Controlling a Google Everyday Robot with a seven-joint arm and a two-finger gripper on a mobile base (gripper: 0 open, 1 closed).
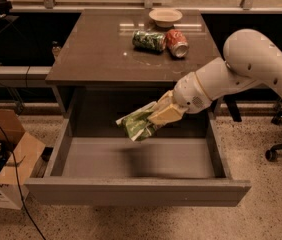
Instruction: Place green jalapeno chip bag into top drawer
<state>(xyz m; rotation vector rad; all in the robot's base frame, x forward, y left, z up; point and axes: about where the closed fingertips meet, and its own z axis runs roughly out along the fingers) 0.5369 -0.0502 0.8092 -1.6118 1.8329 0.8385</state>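
Above top drawer [137, 192], tool [164, 115] clamping chip bag [136, 125]

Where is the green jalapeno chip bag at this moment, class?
In the camera view, the green jalapeno chip bag hangs centre-frame in the gripper, above the open top drawer, just below the front edge of the brown cabinet top.

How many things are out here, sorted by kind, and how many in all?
Soda cans: 2, green can and red can, lying on the cabinet top
Bowls: 1, pale bowl
Chip bags: 1, green jalapeno chip bag, held by the gripper over the open top drawer
Total: 4
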